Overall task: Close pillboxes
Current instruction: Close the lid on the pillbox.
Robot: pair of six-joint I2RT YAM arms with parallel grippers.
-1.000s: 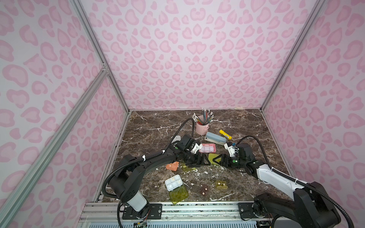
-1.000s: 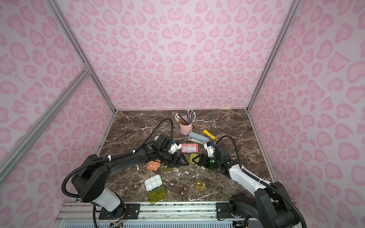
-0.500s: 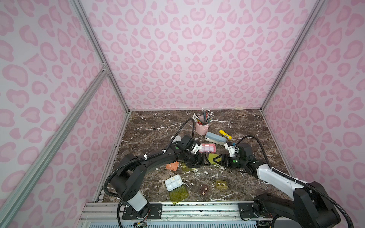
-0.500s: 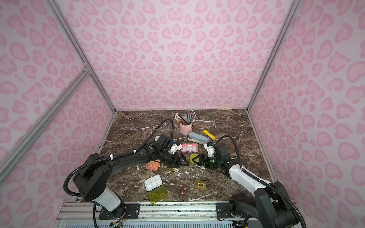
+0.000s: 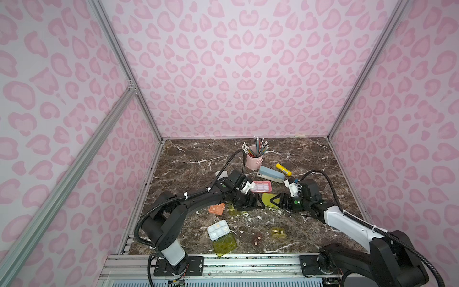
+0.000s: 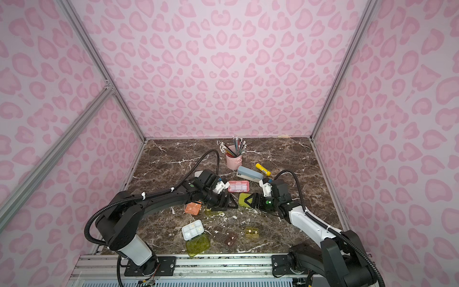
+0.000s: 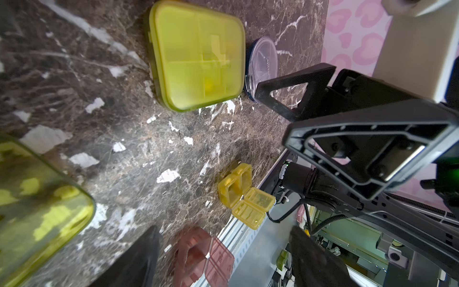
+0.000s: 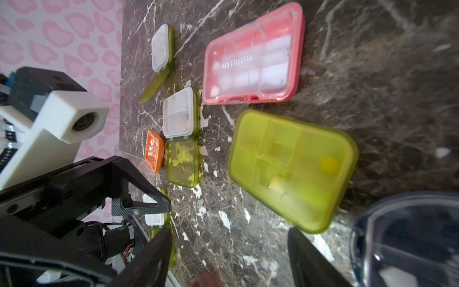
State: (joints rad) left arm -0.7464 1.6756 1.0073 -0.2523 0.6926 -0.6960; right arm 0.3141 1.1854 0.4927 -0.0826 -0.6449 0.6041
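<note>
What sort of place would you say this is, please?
Probably a robot test booth: pink walls on aluminium framing enclose a marbled tabletop, with left arm and right arm bolted to a front rail.

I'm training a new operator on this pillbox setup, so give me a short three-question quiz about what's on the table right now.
1. True or false: the pink pillbox has its lid shut.
2. Which thing lies between the left claw and the right claw? A) orange pillbox B) closed yellow-green pillbox C) stapler
3. Fill in: the white tray nearest the robot has its lid ____.

Key: 1 true; 2 B; 3 open.
</note>
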